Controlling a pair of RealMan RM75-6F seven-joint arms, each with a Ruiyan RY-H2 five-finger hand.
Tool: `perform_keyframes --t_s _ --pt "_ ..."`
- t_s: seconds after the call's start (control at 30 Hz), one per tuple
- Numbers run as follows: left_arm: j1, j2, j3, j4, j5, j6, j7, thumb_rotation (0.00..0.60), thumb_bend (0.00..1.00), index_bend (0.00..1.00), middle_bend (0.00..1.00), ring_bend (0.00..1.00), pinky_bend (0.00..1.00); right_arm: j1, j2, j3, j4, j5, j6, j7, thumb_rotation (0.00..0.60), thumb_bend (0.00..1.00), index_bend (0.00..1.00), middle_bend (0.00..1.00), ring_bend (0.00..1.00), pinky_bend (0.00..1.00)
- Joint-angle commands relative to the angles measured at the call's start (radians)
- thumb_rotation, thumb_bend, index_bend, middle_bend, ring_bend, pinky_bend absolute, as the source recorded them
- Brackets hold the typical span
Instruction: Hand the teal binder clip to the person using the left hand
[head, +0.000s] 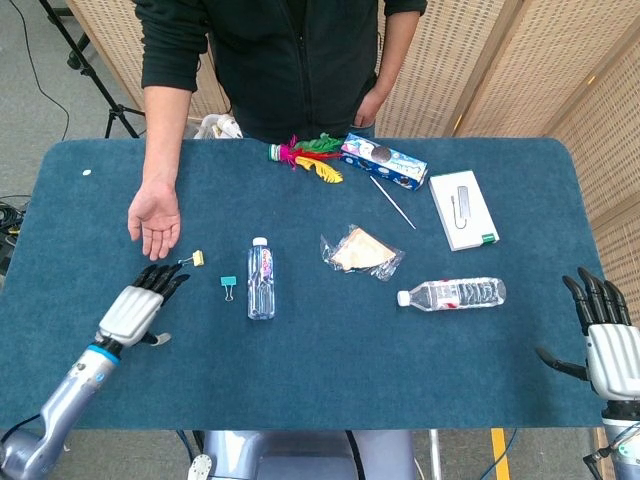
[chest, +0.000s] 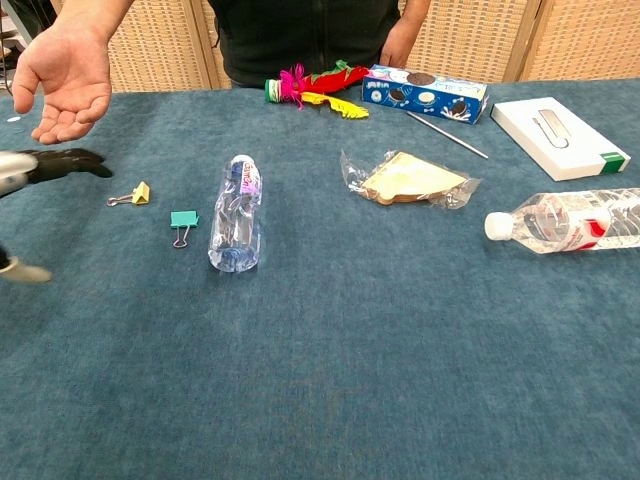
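Teal binder clip (head: 228, 286) untouched on blue table (head: 320, 340), just left of clear water bottle (head: 260, 279). Left hand (head: 135, 308) further left, fingers spread, empty, below person's open palm (head: 155, 217). Right hand (head: 608, 345) far right, fingers released.

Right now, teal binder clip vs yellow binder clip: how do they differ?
Colour: the teal binder clip has a teal body, the yellow binder clip a yellow one. Position: the yellow clip lies nearer the person's open palm; the teal clip lies closer to the small water bottle. Pose: in the chest view the teal clip's wire handles point toward the robot, the yellow clip's sideways. Both lie loose on the blue table, untouched by the left hand.
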Motion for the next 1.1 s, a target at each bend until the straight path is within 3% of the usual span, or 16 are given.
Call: perform_keyframes --t_s 0.03,0.33,0.53,1.1 --pt "-0.054 -0.047 -0.046 0.016 -0.069 -0.063 0.001 0.600 0.07 0.18 0.00 0.00 0.00 0.002 -0.002 0.002 0.003 0.005 -0.005 -0.002 0.600 0.00 0.00 0.00 0.00 0.00" --pt "-0.131 -0.121 -0.100 0.031 -0.224 -0.147 0.121 0.600 0.20 0.26 0.00 0.00 0.00 0.006 -0.007 0.002 0.005 0.011 -0.015 -0.013 0.600 0.00 0.00 0.00 0.00 0.00" --pt "-0.174 -0.220 -0.146 0.098 -0.385 -0.129 0.258 0.600 0.29 0.29 0.00 0.00 0.00 0.008 -0.006 0.005 0.008 0.020 -0.022 -0.008 0.600 0.00 0.00 0.00 0.00 0.00" --pt "-0.247 -0.326 -0.153 0.156 -0.537 -0.123 0.366 0.600 0.29 0.39 0.00 0.00 0.00 0.009 0.002 0.010 0.006 0.035 -0.030 0.012 0.600 0.00 0.00 0.00 0.00 0.00"
